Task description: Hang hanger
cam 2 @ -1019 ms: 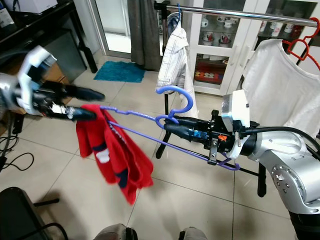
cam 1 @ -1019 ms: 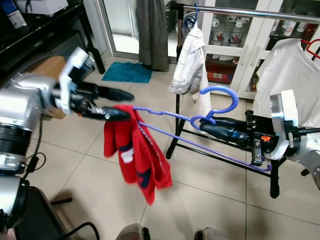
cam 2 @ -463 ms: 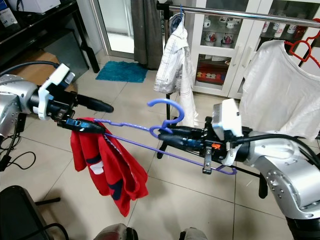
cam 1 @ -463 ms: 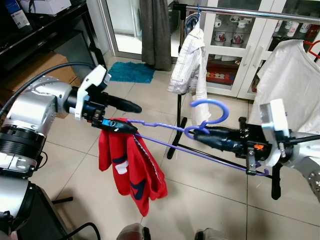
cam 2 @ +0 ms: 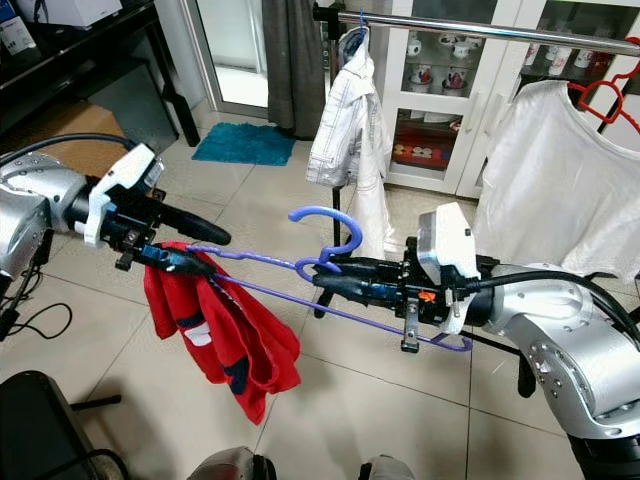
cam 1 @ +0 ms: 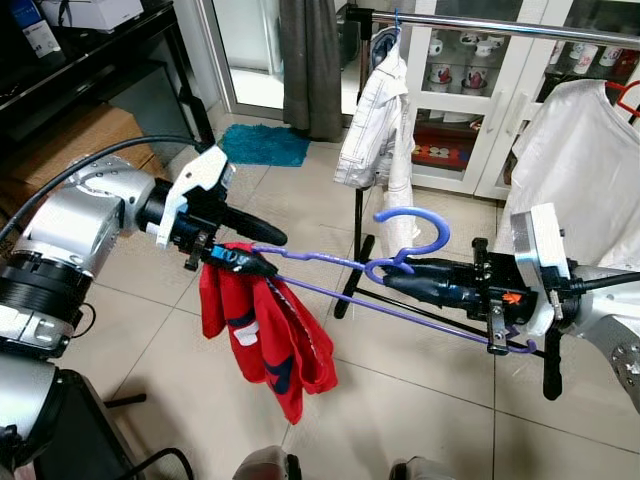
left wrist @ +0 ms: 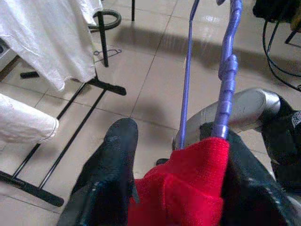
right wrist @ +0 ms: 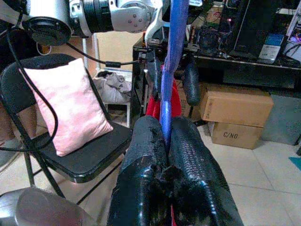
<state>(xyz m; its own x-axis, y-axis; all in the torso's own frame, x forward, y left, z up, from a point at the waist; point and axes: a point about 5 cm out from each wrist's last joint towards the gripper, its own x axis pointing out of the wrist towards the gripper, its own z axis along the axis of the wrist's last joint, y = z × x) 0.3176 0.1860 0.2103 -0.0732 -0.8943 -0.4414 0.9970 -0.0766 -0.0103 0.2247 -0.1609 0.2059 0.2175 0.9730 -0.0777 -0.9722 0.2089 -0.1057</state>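
Holding purple hanger (cam 1: 400, 270) level below rail (cam 1: 480, 25): right gripper (cam 1: 395, 277) clamped at hook neck, left gripper (cam 1: 255, 262) spread around shoulder end, red garment (cam 1: 265, 335) draped there; light, whippy, lopsided, grip neck

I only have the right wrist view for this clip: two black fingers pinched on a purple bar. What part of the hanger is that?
Observer: The right end effector is shut on the purple hanger just below its hook.
Operator: Is the other arm involved?
Observer: Yes. The left end effector is at the hanger's far end, fingers spread around the bar there, where a red garment hangs.
Operator: Is the hook on anything yet?
Observer: No. It points up in open air; the silver rail of the clothes rack sits higher and farther back.
Operator: Is the rail in use?
Observer: A checked shirt and a white T-shirt hang on it.
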